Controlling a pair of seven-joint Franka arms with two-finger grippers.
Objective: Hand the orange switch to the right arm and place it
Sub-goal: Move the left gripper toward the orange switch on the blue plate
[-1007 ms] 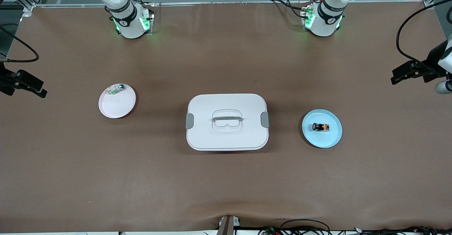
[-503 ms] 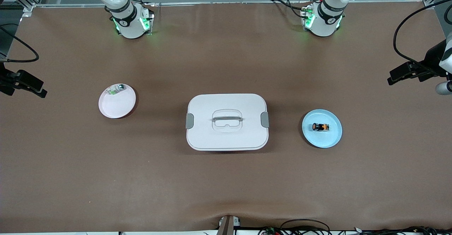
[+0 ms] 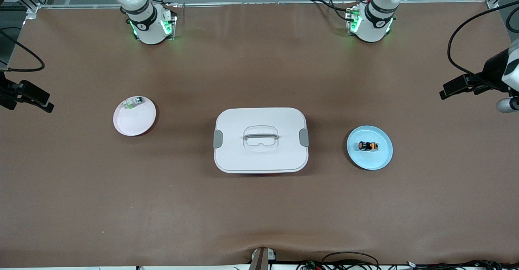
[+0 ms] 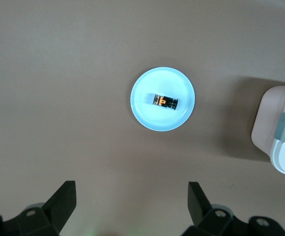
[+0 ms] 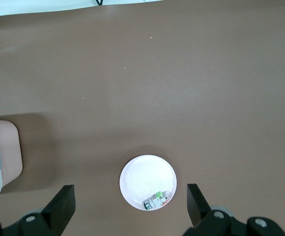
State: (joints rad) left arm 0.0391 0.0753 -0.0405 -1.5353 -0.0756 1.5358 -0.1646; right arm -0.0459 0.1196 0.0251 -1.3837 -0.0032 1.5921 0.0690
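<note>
Two grippers empty: left gripper (image 4: 131,209) spread wide above blue plate (image 4: 143,110), should descend straddling orange switch (image 4: 165,101) at plate's centre; right gripper (image 5: 131,209) waited wide above pink plate (image 5: 137,178), small part (image 5: 156,200) at 5 o'clock.

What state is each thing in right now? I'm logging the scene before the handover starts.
Small black push-button with orange band, the orange switch: lying on its side, ungripped.
Round light-blue plate: holds the switch.
Round pink plate: holds a small white-green-silver part at its rim.
White rectangular box: lid on.
Left gripper: open, above the blue plate.
Right gripper: open, above the pink plate.
</note>
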